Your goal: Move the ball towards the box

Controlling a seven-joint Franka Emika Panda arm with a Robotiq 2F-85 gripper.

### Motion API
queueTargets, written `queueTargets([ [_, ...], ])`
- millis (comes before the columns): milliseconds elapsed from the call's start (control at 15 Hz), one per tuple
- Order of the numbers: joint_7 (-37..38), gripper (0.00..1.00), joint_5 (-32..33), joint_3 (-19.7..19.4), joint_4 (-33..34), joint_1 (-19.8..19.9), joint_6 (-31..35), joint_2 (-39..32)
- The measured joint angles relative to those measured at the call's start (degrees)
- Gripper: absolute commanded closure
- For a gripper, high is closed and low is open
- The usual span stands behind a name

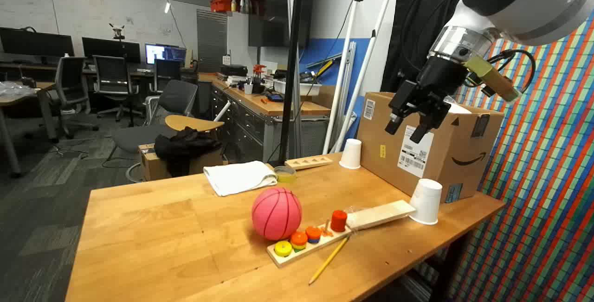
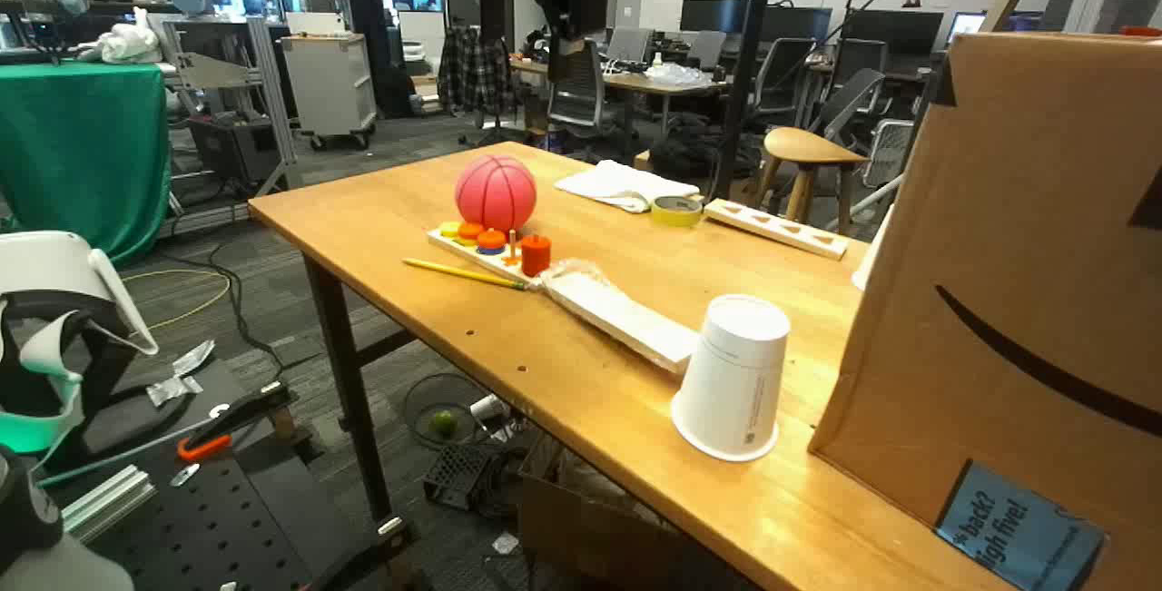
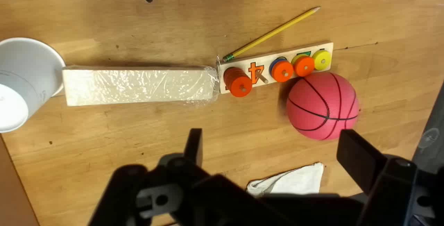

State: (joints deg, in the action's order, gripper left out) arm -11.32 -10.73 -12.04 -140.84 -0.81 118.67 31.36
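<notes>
Jaws spread wide, a broad gap across them in the wrist view. The gripper (image 1: 406, 131) hangs well above the level of the peg board (image 3: 267, 58), taken as reference. The ball (image 1: 277, 214), pinkish red with thin dark seams, rests on the wooden table (image 1: 153, 232) just beside the board, along the end with the yellow disc (image 3: 322, 59); contact between ball and board cannot be told. In the wrist view one side of the gripper overlaps the ball's outline; in both exterior views the gripper is higher and well apart from it. Order along the board from that end: yellow disc, orange-and-yellow discs (image 3: 305, 65), orange-and-blue discs (image 3: 282, 71), thin peg (image 3: 262, 77), red stack (image 1: 339, 221). The pencil (image 3: 274, 33) lies just beside the board on the side opposite the ball, eraser near the stack end. Past that end, roughly in line with the board and just beside it, a film-wrapped pale block (image 3: 138, 85). At the block's far end from the board, a white cup (image 2: 731, 382) upside down. The box (image 1: 443, 146), brown cardboard with white label and smile-arrow logo, stands well apart from the board, near that cup. A second cup (image 1: 351, 154), also inverted, is well apart from the board and near the box. On the ball's side of the board, farther out: folded white cloth (image 1: 239, 177), tape roll (image 2: 677, 217) just beside it, a wooden strip (image 2: 776, 230) with triangular shapes.
</notes>
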Motion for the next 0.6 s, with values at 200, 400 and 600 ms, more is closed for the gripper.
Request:
queueTargets([
  [200,0.0,0.00,0.0,0.0,0.9,0.0,0.0,0.3],
  [400,0.0,0.00,0.0,0.0,1.0,0.0,0.0,0.4],
  [600,0.0,0.00,0.0,0.0,1.0,0.0,0.0,0.4],
])
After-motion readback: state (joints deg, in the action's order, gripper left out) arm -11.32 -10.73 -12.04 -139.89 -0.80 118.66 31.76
